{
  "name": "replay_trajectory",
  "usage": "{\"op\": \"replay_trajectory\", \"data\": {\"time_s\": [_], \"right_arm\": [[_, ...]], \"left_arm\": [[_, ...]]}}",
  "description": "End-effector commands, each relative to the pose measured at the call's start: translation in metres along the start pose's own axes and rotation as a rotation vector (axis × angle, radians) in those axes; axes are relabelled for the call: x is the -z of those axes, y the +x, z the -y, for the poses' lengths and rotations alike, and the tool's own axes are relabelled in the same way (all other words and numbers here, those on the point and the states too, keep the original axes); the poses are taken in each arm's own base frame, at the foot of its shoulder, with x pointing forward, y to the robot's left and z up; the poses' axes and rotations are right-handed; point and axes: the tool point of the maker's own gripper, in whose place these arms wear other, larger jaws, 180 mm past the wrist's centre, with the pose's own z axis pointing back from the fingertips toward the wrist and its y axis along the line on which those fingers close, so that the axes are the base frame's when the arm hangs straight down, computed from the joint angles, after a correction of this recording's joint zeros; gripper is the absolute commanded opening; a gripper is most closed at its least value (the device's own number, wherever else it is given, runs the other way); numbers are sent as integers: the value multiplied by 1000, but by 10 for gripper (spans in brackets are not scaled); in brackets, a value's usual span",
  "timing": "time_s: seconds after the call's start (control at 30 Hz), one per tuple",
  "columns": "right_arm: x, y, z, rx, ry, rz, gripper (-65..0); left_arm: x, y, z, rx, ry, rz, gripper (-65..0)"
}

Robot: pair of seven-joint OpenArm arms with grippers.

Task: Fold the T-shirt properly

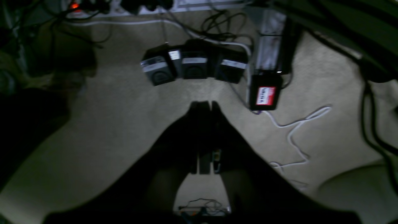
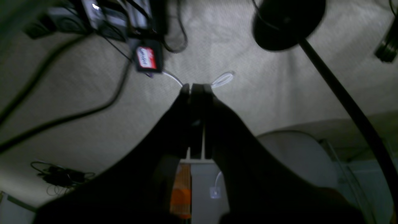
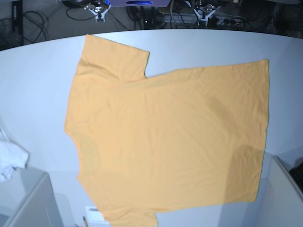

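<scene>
The orange-yellow T-shirt (image 3: 165, 137) lies spread flat on the white table (image 3: 38, 85) in the base view, with its sleeves toward the left and its hem toward the right. No lettering shows on the side facing up. Both arms are pulled back beyond the table's far edge. My left gripper (image 3: 206, 10) is at the top right and my right gripper (image 3: 99, 10) at the top left, both clear of the shirt. In the wrist views the left gripper (image 1: 206, 104) and the right gripper (image 2: 196, 87) hang over the carpeted floor, jaws shut on nothing.
A small white cloth (image 3: 9, 158) lies at the table's left edge. Grey boxes stand at the near left (image 3: 28, 203) and near right (image 3: 284, 198). On the floor are foot pedals (image 1: 192, 63), cables and a black round stand base (image 2: 286, 21).
</scene>
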Motion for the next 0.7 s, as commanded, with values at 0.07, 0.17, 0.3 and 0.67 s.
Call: {"op": "replay_trajectory", "data": {"time_s": [0.07,0.17,0.3,0.67], "right_arm": [[0,0,1,4,-7,-3,-650],[0,-1,1,3,-7,-5,-650],[0,-6,-1,-1,-4,-13,-650],[1,-15,1,-4,-7,-27,-650]], "left_arm": [[0,-10,1,-4,2,-21,-596],[0,-12,2,-4,1,-19,-405],[0,-18,2,-1,0,-28,-341],[-1,-36,1,6,2,-57,-650]]}}
